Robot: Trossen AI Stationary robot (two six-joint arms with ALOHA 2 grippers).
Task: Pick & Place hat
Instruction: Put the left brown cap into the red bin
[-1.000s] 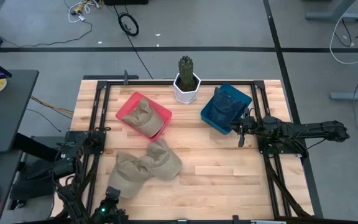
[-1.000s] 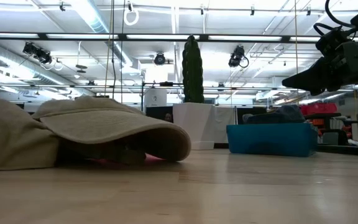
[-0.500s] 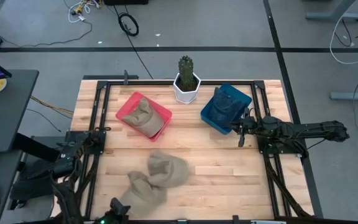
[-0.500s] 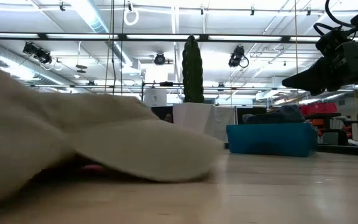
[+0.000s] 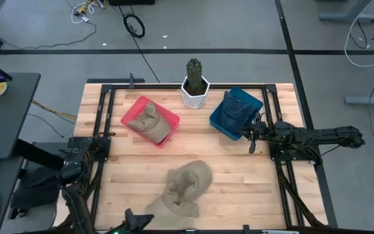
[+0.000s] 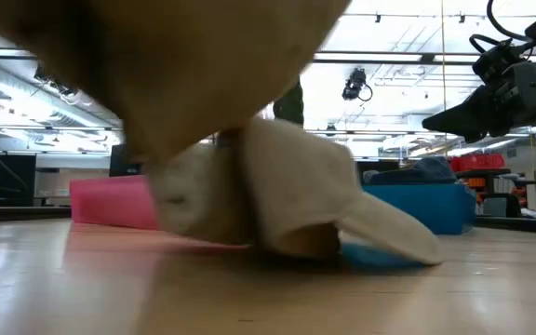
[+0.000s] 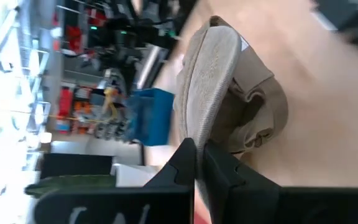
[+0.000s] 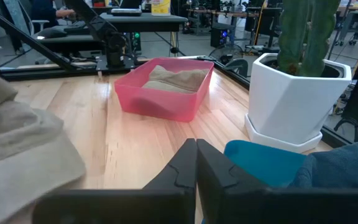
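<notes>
At the desk's near edge, the left claw pinches the brim of a tan hat, which drapes onto the wood. Farther back, a pink bin holds another tan hat. The right claw, fingers closed on nothing, hovers beside the blue bin near the potted cactus.
</notes>
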